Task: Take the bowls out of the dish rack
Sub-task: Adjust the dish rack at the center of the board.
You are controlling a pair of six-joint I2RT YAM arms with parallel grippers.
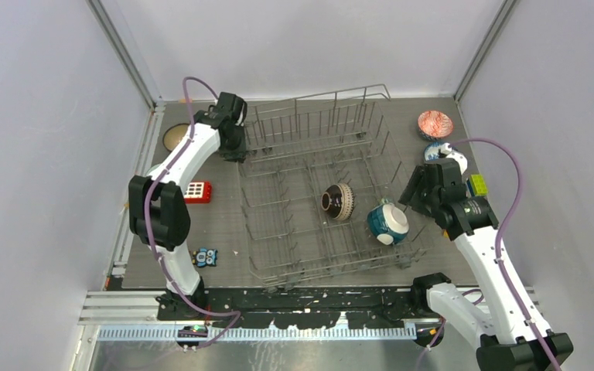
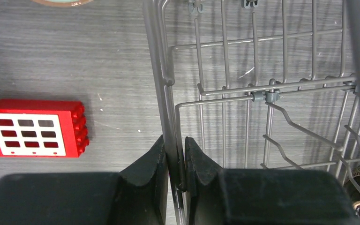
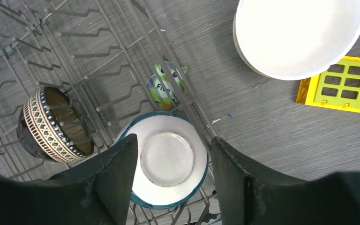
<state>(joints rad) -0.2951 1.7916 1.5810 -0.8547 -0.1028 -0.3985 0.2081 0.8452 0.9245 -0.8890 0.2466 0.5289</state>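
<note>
- Left end effector point(image 2: 176, 159) clamped on dish rack point(image 2: 272, 87) wire.
- Right end effector point(image 3: 173, 143) apart, facing teal-and-white bowl point(image 3: 168, 165): rigid, probably slippery, breakable; grip the rim.

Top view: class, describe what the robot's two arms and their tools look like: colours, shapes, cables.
The left arm and right arm have white rounded links joined by chunky black joints, on black bases. A thin purple cable loops along each. The left tool and right tool are matte black, each with two thick wedge-shaped fingers tapering to blunt tips.
</note>
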